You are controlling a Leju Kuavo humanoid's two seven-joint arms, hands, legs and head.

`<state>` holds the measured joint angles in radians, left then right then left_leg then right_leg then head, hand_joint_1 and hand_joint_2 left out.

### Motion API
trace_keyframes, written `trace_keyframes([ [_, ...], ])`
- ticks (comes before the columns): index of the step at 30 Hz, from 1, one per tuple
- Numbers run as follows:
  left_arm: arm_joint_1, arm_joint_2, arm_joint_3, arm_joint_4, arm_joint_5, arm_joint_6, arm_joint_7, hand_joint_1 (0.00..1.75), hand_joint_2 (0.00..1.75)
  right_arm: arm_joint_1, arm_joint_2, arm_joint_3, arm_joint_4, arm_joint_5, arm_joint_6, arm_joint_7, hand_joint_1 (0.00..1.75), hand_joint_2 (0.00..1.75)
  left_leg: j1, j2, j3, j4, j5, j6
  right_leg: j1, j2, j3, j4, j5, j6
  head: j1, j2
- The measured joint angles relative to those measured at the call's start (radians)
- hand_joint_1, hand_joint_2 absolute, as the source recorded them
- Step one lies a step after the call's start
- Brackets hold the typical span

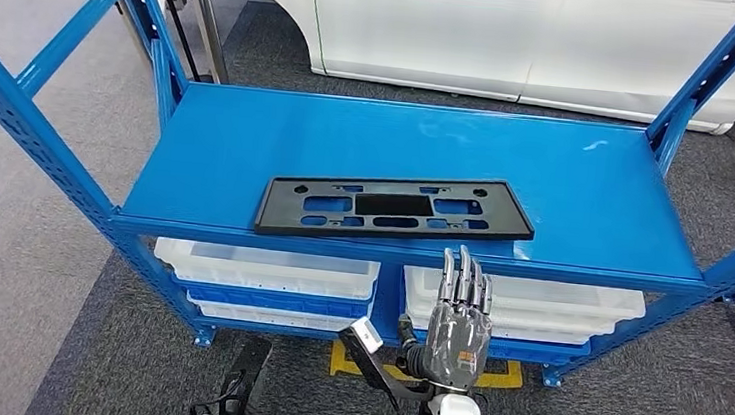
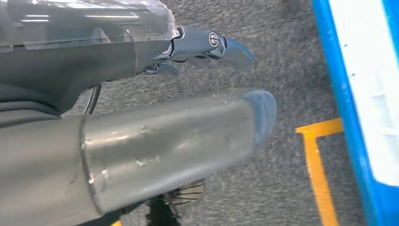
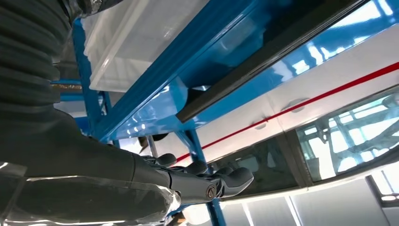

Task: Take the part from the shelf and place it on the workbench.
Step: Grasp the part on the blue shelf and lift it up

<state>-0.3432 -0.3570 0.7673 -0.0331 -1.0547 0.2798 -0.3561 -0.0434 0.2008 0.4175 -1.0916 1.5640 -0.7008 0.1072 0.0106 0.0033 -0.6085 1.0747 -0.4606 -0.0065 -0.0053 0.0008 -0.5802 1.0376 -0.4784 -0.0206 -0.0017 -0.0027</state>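
Part lies flat along the shelf's front edge; right hand spread, empty, just before that edge; left hand hangs empty, fingers apart.

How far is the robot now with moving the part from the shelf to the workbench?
Nothing is finished yet. The black part lies flat on the blue shelf, near its front edge, untouched. In hand: the right hand is raised just above and in front of the shelf edge, fingers straight, holding nothing. The left hand hangs low over the carpet. Left: reach, grip, lift, carry and set the part down.
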Motion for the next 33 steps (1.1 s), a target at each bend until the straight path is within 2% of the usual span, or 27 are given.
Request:
trace_keyframes([
  [1,-0.002,-0.001,0.014,0.002,-0.004,0.006,-0.007,0.00,0.00,-0.011,0.001,0.008,0.009,-0.004,0.000,-0.003,0.00,1.75,-0.001,-0.001,0.011,-0.031,0.005,0.005,0.002,0.000,-0.003,0.002,0.000,0.004,0.000,0.000],
  [4,-0.006,-0.006,0.073,0.005,-0.026,0.022,-0.012,0.00,0.00,-0.064,0.015,0.038,0.062,-0.028,0.000,-0.026,0.00,1.75,-0.001,-0.004,0.013,-0.048,0.003,0.019,0.002,0.000,-0.012,0.004,0.001,0.017,0.000,0.000],
  [6,-0.014,-0.010,0.113,0.005,-0.052,0.027,-0.002,0.00,0.00,-0.091,0.029,0.061,0.091,-0.043,0.000,-0.044,0.00,1.75,0.002,-0.004,0.015,-0.055,0.008,0.031,-0.001,0.000,-0.026,0.040,-0.025,0.025,0.001,0.000],
  [7,-0.019,-0.011,0.131,0.006,-0.071,0.030,0.003,0.00,0.00,-0.096,0.033,0.069,0.098,-0.049,0.000,-0.053,0.00,1.75,0.003,-0.004,0.016,-0.058,0.010,0.036,-0.004,0.000,-0.048,0.090,-0.054,0.030,0.001,0.000],
  [9,-0.023,-0.012,0.160,0.006,-0.110,0.038,0.009,0.00,0.00,-0.095,0.032,0.076,0.101,-0.057,0.000,-0.067,0.00,1.75,0.002,-0.006,0.016,-0.057,0.009,0.041,-0.006,0.000,-0.113,0.221,-0.111,0.037,0.001,0.000],
  [10,-0.023,-0.012,0.172,0.007,-0.124,0.042,0.011,0.00,0.00,-0.093,0.031,0.074,0.100,-0.060,0.000,-0.072,0.00,1.75,0.002,-0.006,0.017,-0.057,0.009,0.042,-0.007,0.000,-0.140,0.270,-0.124,0.039,0.001,0.000],
  [11,-0.023,-0.012,0.181,0.007,-0.132,0.044,0.012,0.00,0.00,-0.092,0.031,0.073,0.099,-0.061,0.000,-0.075,0.00,1.75,0.001,-0.006,0.017,-0.056,0.008,0.042,-0.008,-0.001,-0.150,0.280,-0.114,0.039,0.001,0.000],
  [12,-0.024,-0.012,0.188,0.007,-0.135,0.045,0.012,0.00,0.00,-0.092,0.030,0.073,0.099,-0.061,0.000,-0.077,0.00,1.75,0.001,-0.006,0.019,-0.056,0.007,0.041,-0.008,-0.001,-0.139,0.251,-0.086,0.038,0.001,0.000],
  [14,-0.026,-0.014,0.200,0.008,-0.138,0.045,0.012,0.00,0.00,-0.092,0.030,0.073,0.098,-0.061,0.000,-0.080,0.00,1.75,0.000,-0.007,0.024,-0.056,0.004,0.038,-0.007,0.000,-0.076,0.117,-0.014,0.030,0.001,0.000],
  [15,-0.027,-0.015,0.204,0.010,-0.139,0.045,0.012,0.00,0.00,-0.091,0.030,0.073,0.097,-0.061,0.000,-0.080,0.00,1.75,-0.001,-0.008,0.025,-0.055,0.003,0.034,-0.005,0.000,-0.049,0.058,0.008,0.026,0.001,0.000],
  [16,-0.028,-0.016,0.208,0.010,-0.140,0.045,0.012,0.00,0.00,-0.091,0.030,0.073,0.097,-0.061,0.000,-0.081,0.00,1.75,-0.003,-0.009,0.024,-0.055,0.002,0.030,-0.002,0.001,-0.032,0.020,0.019,0.023,0.001,0.000],
  [18,-0.029,-0.017,0.211,0.011,-0.142,0.046,0.012,0.00,0.00,-0.091,0.030,0.073,0.096,-0.061,0.000,-0.081,0.00,1.75,-0.004,-0.009,0.023,-0.056,0.003,0.020,0.002,0.002,-0.030,0.005,0.018,0.019,0.001,0.000],
  [19,-0.029,-0.017,0.213,0.011,-0.144,0.046,0.012,0.00,0.00,-0.090,0.030,0.073,0.095,-0.061,0.000,-0.082,0.00,1.75,-0.004,-0.009,0.023,-0.056,0.001,0.015,0.000,0.002,-0.028,0.002,0.020,0.015,0.000,0.000],
  [21,-0.030,-0.018,0.216,0.012,-0.154,0.047,0.012,0.00,0.00,-0.088,0.030,0.073,0.087,-0.061,0.000,-0.089,0.00,1.75,-0.003,-0.007,0.013,-0.029,-0.023,0.005,-0.006,0.002,-0.024,-0.006,0.024,0.005,0.000,0.000],
  [22,-0.030,-0.018,0.218,0.012,-0.163,0.047,0.012,0.00,0.00,-0.086,0.030,0.071,0.081,-0.061,0.000,-0.096,0.00,1.75,-0.002,-0.007,-0.004,0.012,-0.049,0.001,-0.009,0.001,-0.022,-0.010,0.026,0.000,0.000,0.000],
  [24,-0.028,-0.014,0.228,0.012,-0.179,0.050,0.007,0.00,0.00,-0.080,0.029,0.065,0.067,-0.065,0.000,-0.118,0.00,1.75,0.000,-0.007,-0.058,0.137,-0.110,-0.003,-0.008,-0.001,-0.022,-0.010,0.027,-0.004,0.000,0.000],
  [25,-0.020,-0.003,0.235,0.011,-0.182,0.046,-0.003,0.00,0.00,-0.076,0.028,0.060,0.060,-0.069,0.000,-0.133,0.00,1.75,0.000,-0.007,-0.083,0.190,-0.127,-0.005,-0.007,0.000,-0.022,-0.010,0.026,-0.005,0.000,0.000],
  [26,-0.005,0.017,0.246,0.009,-0.181,0.025,-0.021,0.00,0.00,-0.071,0.028,0.054,0.053,-0.073,0.000,-0.150,0.00,1.75,0.001,-0.006,-0.094,0.214,-0.126,-0.007,-0.007,0.001,-0.021,-0.009,0.026,-0.006,0.000,0.000],
  [27,0.018,0.046,0.258,0.003,-0.178,-0.013,-0.042,0.00,0.00,-0.068,0.027,0.049,0.047,-0.075,0.000,-0.165,0.00,1.75,0.002,-0.006,-0.085,0.198,-0.106,-0.009,-0.007,0.005,-0.020,-0.009,0.025,-0.007,0.000,0.000],
  [29,0.068,0.123,0.285,-0.031,-0.172,-0.133,-0.071,0.00,0.00,-0.062,0.029,0.038,0.038,-0.076,0.000,-0.190,0.00,1.75,0.005,-0.004,-0.026,0.076,-0.039,-0.009,-0.007,0.019,-0.017,-0.005,0.022,-0.007,0.000,0.000],
  [30,0.088,0.157,0.296,-0.055,-0.171,-0.183,-0.072,0.00,0.00,-0.060,0.029,0.032,0.035,-0.073,0.000,-0.194,0.00,1.75,0.004,-0.003,0.004,0.015,-0.017,-0.008,-0.005,0.025,-0.019,-0.001,0.020,-0.004,0.000,0.000],
  [31,0.101,0.184,0.306,-0.082,-0.169,-0.217,-0.067,0.00,0.00,-0.058,0.030,0.027,0.032,-0.068,0.000,-0.194,0.00,1.75,0.002,-0.004,0.022,-0.027,-0.006,-0.005,-0.003,0.028,-0.023,0.002,0.019,-0.001,0.000,0.000],
  [33,0.109,0.208,0.316,-0.128,-0.162,-0.237,-0.047,0.00,0.00,-0.055,0.030,0.019,0.026,-0.055,0.000,-0.182,0.00,1.75,-0.003,-0.012,0.027,-0.049,-0.006,0.004,-0.001,0.022,-0.030,0.006,0.019,0.010,0.000,0.000],
])
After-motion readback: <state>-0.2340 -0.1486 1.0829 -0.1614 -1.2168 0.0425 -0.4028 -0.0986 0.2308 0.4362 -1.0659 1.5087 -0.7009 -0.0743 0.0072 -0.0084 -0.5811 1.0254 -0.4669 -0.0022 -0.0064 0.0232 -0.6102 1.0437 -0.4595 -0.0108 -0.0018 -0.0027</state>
